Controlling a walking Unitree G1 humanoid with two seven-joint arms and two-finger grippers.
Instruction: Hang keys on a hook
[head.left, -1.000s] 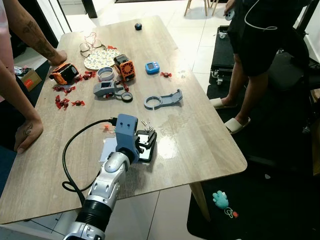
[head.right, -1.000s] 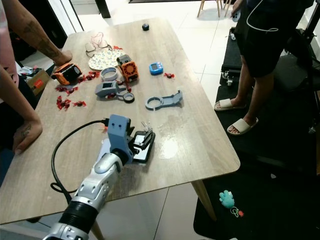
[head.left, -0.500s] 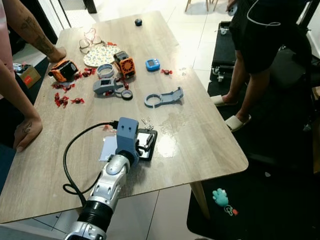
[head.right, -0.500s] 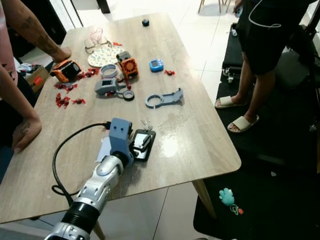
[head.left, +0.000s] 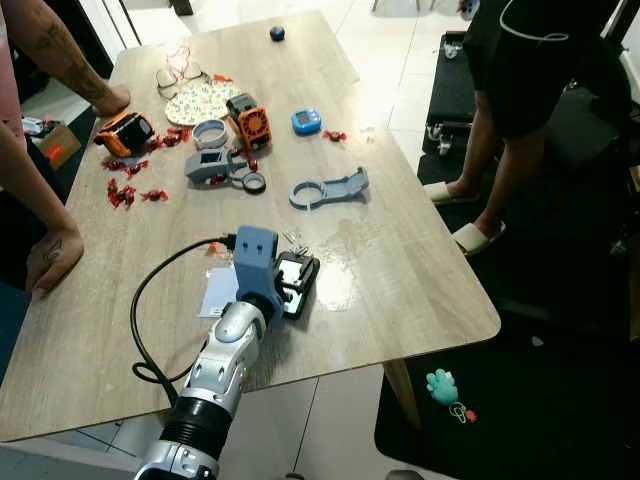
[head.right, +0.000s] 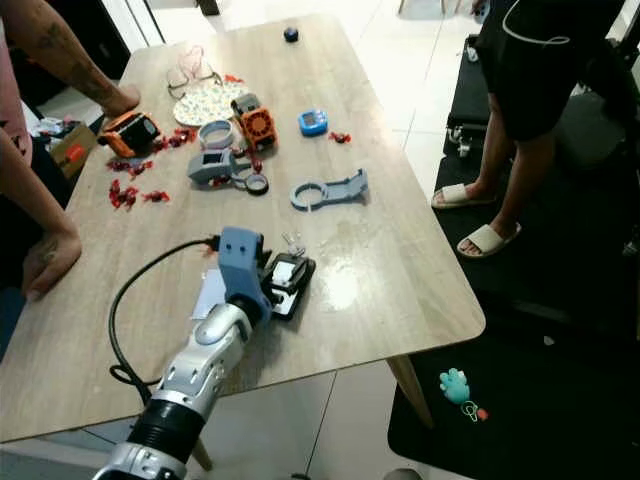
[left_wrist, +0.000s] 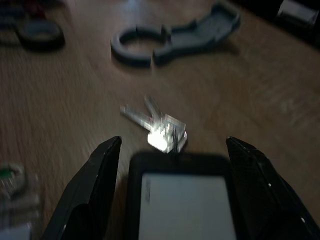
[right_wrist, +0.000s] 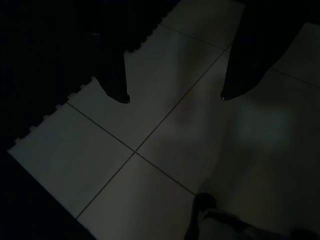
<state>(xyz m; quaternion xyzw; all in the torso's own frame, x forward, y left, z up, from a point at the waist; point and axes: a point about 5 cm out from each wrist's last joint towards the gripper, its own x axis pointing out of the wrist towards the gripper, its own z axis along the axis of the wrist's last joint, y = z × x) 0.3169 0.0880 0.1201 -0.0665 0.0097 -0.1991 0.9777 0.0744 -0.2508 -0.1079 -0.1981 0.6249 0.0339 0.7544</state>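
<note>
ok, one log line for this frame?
phase: reaching | left gripper: open, above phone, short of keys | right gripper: open, idle over floor | keys: on table

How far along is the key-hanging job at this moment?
Nothing looks done: the keys lie on the table, not held. In hand: the left claw is open, straddling a black phone just short of the keys. Left: grasping, lifting and hanging them. The right claw hangs open over floor tiles.

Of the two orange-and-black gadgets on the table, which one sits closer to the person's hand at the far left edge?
The orange gadget at the table's left edge, just below the person's hand. The other orange gadget stands further right, beside the patterned plate.
</note>
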